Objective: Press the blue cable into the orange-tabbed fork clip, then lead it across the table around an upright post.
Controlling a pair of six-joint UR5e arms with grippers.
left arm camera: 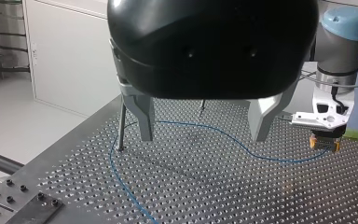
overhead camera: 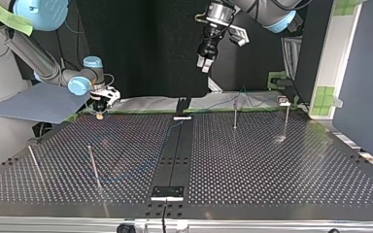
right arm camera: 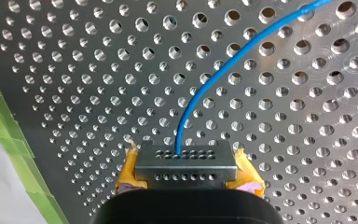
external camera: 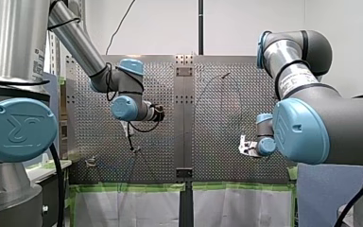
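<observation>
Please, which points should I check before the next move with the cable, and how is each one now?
1. Right gripper shut on the blue cable: ok.
2. Left gripper open, raised off the table: ok.
3. Cable pressed into the fork clip: cannot tell, too small.
4. Cable curves past an upright post: ok.
5. Cable free of knots on the table: ok.

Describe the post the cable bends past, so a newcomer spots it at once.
In the left wrist view, start at the perforated table, then look beside my left end effector. The post stands upright there; unlike the farther post, the blue cable bends at its foot.
</observation>
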